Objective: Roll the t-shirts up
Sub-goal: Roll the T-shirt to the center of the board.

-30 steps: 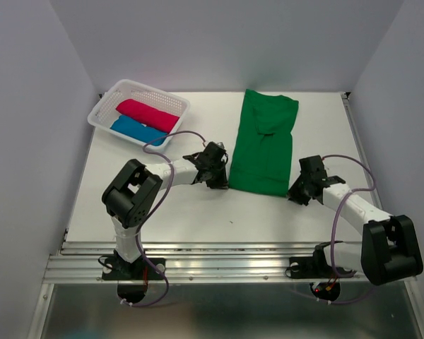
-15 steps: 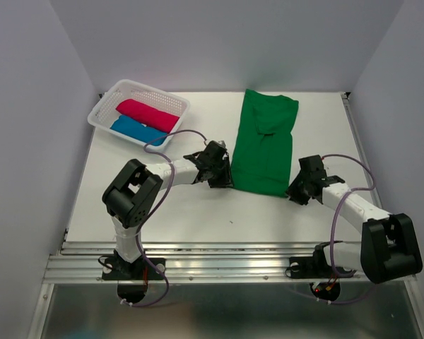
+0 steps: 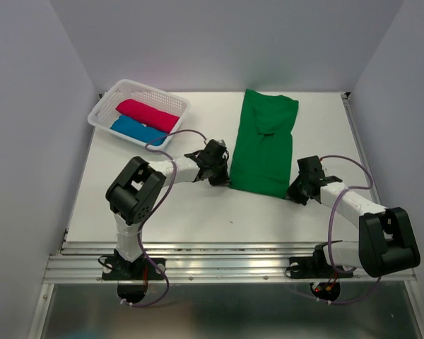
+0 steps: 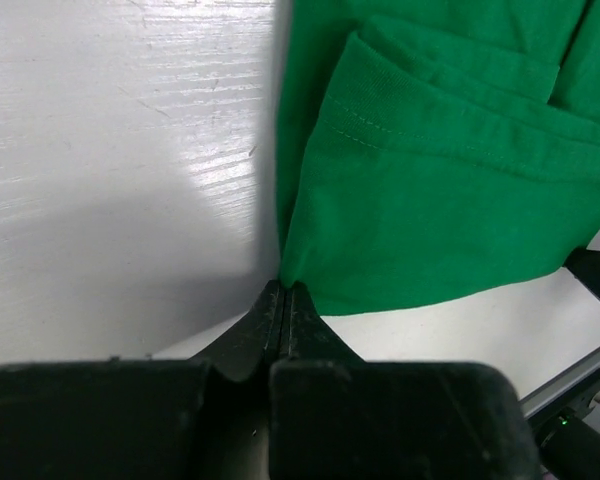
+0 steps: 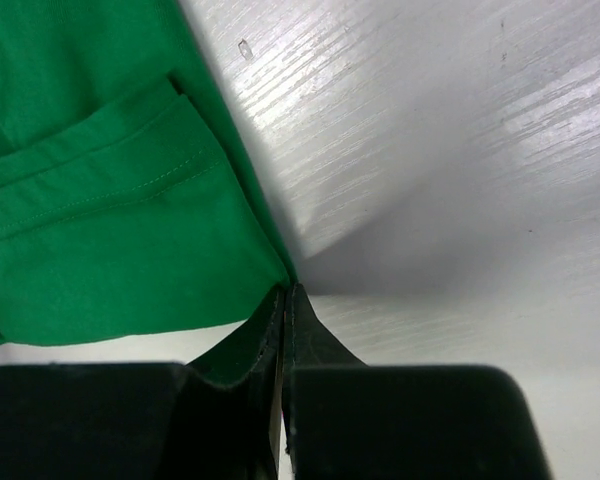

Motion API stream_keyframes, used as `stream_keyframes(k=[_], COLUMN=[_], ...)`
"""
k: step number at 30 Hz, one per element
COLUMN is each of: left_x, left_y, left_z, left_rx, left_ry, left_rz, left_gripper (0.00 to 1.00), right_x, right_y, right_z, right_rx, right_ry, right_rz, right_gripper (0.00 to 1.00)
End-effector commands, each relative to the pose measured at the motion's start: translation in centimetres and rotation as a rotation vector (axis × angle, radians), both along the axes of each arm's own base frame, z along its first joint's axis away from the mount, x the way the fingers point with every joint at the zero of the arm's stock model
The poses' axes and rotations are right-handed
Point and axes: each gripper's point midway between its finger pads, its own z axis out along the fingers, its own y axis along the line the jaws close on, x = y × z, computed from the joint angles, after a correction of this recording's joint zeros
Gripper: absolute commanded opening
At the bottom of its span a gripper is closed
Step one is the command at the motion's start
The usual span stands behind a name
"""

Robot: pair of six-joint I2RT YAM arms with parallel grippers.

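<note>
- My left gripper (image 4: 283, 290) has its jaws pressed together on the near left corner of the green t-shirt (image 3: 263, 141).
- My right gripper (image 5: 283, 290) pinches the near right corner the same way.
- The green t-shirt lies folded into a long strip on the table (image 3: 198, 212), running away from the arms.
- Far left, the white basket (image 3: 102, 113) holds the rolled crimson-pink t-shirt (image 3: 147, 114) and the blue t-shirt (image 3: 136, 129) side by side.

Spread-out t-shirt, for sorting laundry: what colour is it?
The t-shirt is deep green; the top external view shows it best.
</note>
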Motion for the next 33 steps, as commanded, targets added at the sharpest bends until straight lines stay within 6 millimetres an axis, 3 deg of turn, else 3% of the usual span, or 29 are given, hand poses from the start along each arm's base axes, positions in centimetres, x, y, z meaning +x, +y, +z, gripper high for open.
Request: stream_keyframes(k=[1,5,12,23,33], left_x=[-0.4,-1.2,-4.8,-10.5,-10.4], left_y=[-0.1,0.4,2.2,2.0,1.9], left_z=[-0.3,0.9,1.2,2.8,4.9], left_rx=[0.011,-0.007,-0.009,0.007,0.010], left_ry=[0.026,0.020,0.044,0.074,0.093], left_rz=[-0.017,-0.012,-0.004,-0.051,-0.005], left_gripper=[0.00,0.00,0.00,0.00,0.00], right_x=[-0.1,-1.5,-4.6,-7.5,-7.5], right_y=[0.2,0.1,0.1,1.9,0.8], right_z=[0.3,0.4,0.5,4.4,5.8], right_rx=[0.024,0.025,0.058,0.186,0.130], right_ry=[-0.025,-0.011,0.020,-0.015,-0.028], right_rz=[0.009,0.025,0.011,0.062,0.042], right_gripper=[0.01,0.01,0.01,0.01,0.01])
